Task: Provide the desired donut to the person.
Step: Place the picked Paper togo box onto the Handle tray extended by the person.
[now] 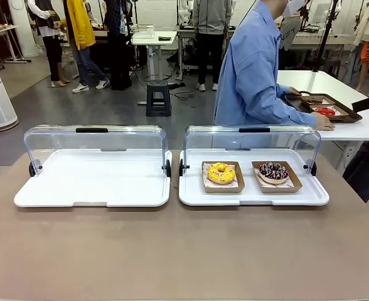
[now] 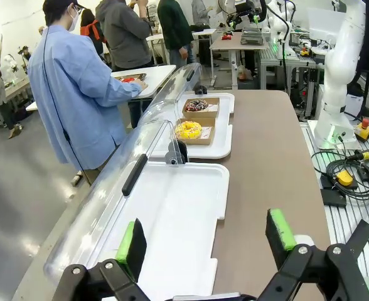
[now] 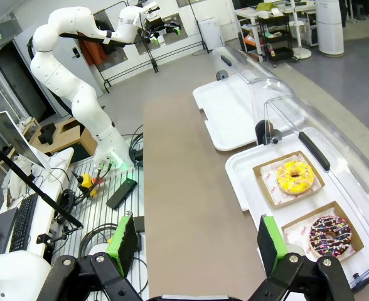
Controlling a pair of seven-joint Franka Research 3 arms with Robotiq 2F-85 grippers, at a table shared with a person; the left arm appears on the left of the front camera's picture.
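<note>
Nearby, clear lid (image 1: 252, 139) stands open behind both donuts (image 1: 221, 173)

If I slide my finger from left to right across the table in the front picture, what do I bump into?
Empty white tray with its clear lid up → yellow donut in a cardboard box → chocolate sprinkle donut in its own box; both donuts sit on the second white tray.

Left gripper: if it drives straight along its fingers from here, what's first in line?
Probably the yellow donut in its box on the far tray. The left gripper is open and aimed over the empty tray; depth is unclear. The chocolate donut lies beyond.
</note>
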